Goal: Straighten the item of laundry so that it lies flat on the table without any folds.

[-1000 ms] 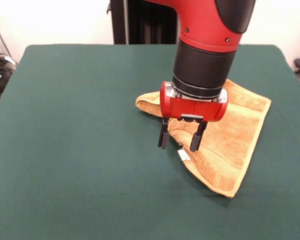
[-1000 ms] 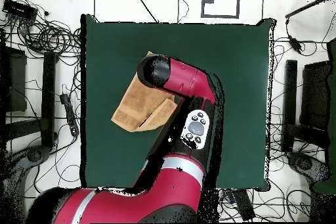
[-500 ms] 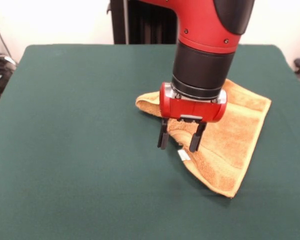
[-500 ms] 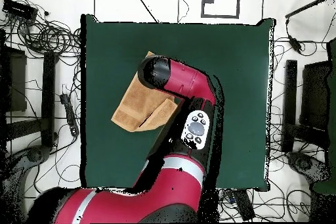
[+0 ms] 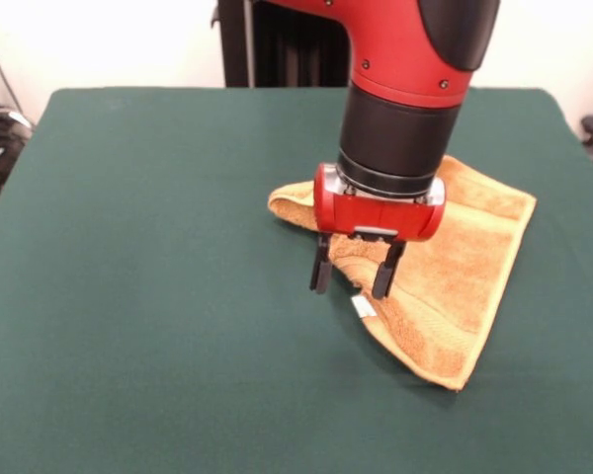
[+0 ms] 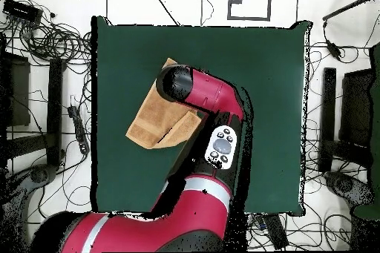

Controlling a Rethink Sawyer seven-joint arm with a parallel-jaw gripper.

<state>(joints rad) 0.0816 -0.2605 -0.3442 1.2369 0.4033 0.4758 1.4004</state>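
Observation:
The orange-yellow towel (image 5: 465,267) lies folded over on the green table (image 5: 158,296), right of centre in the front view, with a small white tag (image 5: 363,307) at its near left edge. My gripper (image 5: 351,280) hangs open and empty just above the towel's left folded edge, fingers pointing down. In the overhead view the towel (image 6: 152,120) shows left of the arm's wrist (image 6: 178,83), which hides the gripper.
The arm's red body (image 6: 215,146) crosses the lower middle of the table in the overhead view. Cables and stands (image 6: 44,42) lie around the table's edges on the floor.
The gripper has shifted very slightly left over the towel's edge. The towel has not moved.

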